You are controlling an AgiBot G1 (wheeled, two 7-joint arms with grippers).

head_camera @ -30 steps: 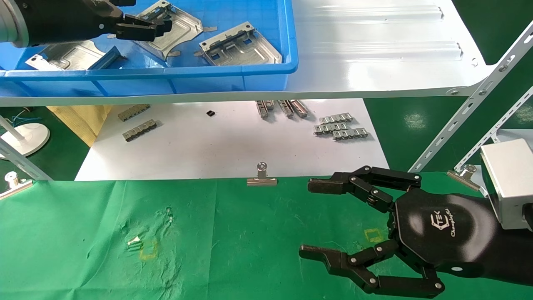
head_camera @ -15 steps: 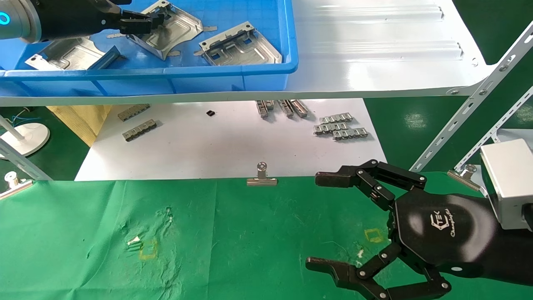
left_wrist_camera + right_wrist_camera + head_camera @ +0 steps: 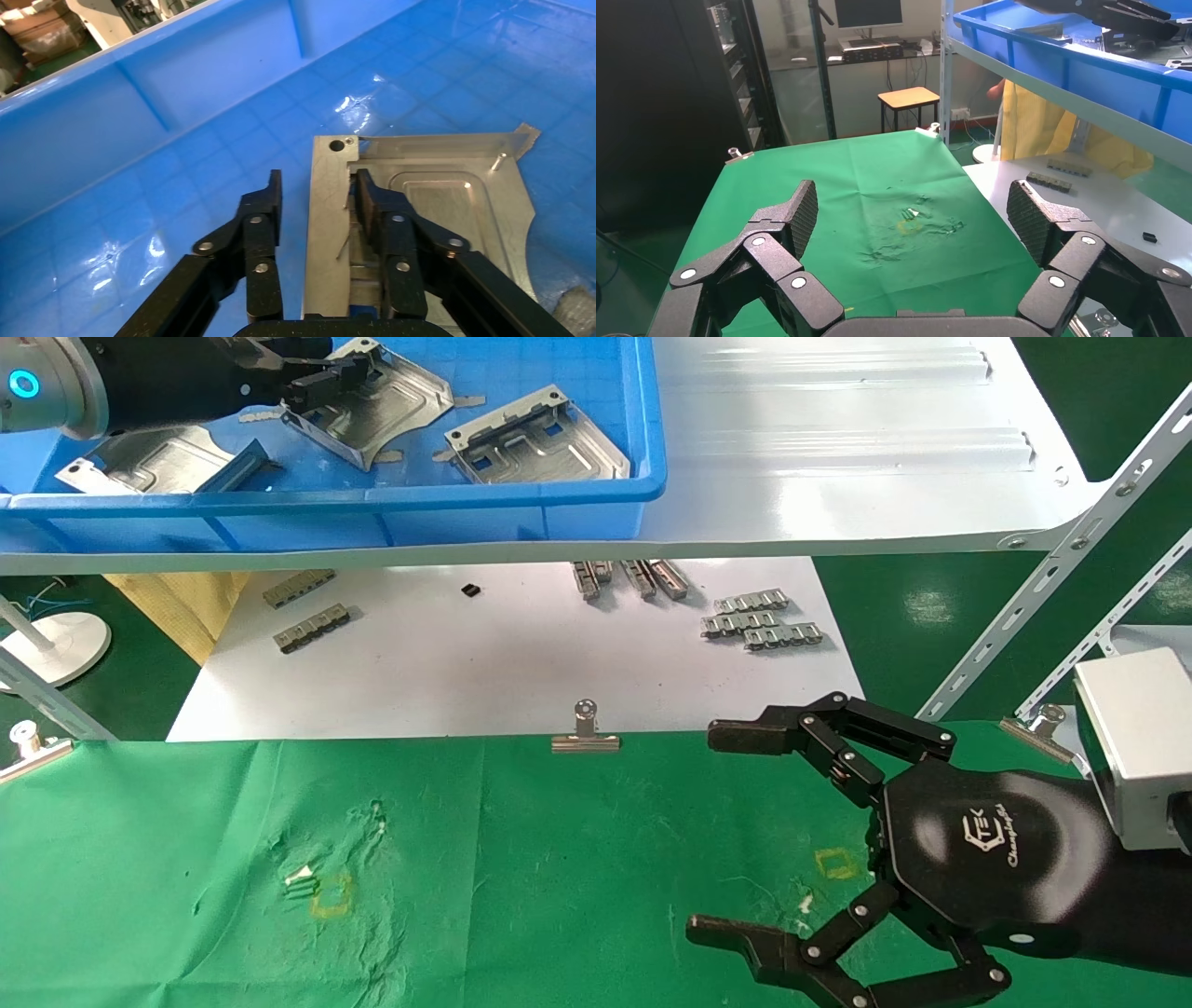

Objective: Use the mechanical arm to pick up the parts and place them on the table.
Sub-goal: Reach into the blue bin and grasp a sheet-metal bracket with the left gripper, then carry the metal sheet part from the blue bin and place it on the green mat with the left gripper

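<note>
Reaching into the blue bin (image 3: 596, 491) on the glossy white shelf (image 3: 838, 449), the left gripper (image 3: 315, 202) has pushed deeper over the last second, so that its jointed fingers now straddle the bent-up rim of one of the parts (image 3: 450, 210), the plate lying near the bin's back wall. In the left wrist view one finger sits on the plate's inner face and the other stands just outside the rim, the jaws narrowed to a slim gap but, by the look of it, not yet pinched on the metal. That shift suggests the pick is at the point of closing, with nothing yet lifted. Two more plates (image 3: 535, 439) lie in the bin, one toward its right wall and one toward its front left corner. Below the shelf and nearer the robot, the table (image 3: 512, 877) under its green cloth carries no plate. The mechanical arm (image 3: 731, 831) on the right hangs over the cloth well in front of the bin, its fingers having spread a little wider than a second ago, gaping and empty.
</note>
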